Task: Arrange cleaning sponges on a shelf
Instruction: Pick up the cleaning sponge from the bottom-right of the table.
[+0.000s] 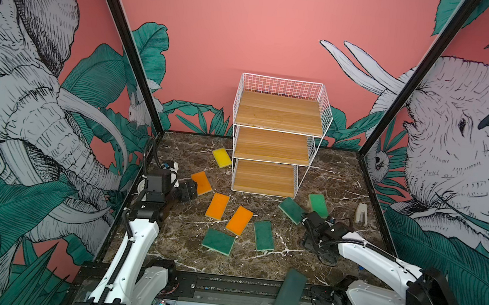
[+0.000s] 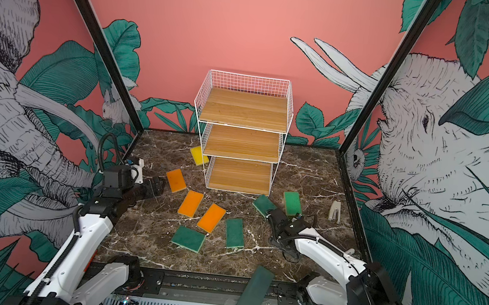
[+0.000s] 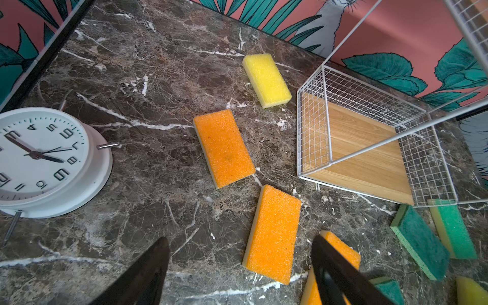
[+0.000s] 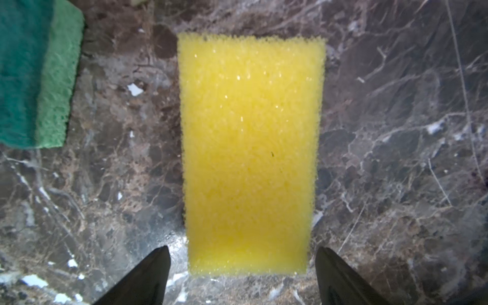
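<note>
Wore glossy white shells on the left arm [image 1: 137,234] and right arm [image 1: 373,260], dotted with small dark screws. Ended each white link in matte black joint housings and boxy black wrist blocks. Carried ribbed black cable conduit along the links, strapped down with white ties. Showed slim, tapering black fingers [image 3: 148,277] on the left pincer [image 3: 240,240], and the same pointed pair on the right pincer [image 4: 241,249].

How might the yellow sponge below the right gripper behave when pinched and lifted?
The yellow rectangular foam sponge looks open-pored, so probably light and squashy between the jaws. Its coarse surface should resist slipping. Lying flat on the marble tabletop, it is unlikely to roll.
</note>
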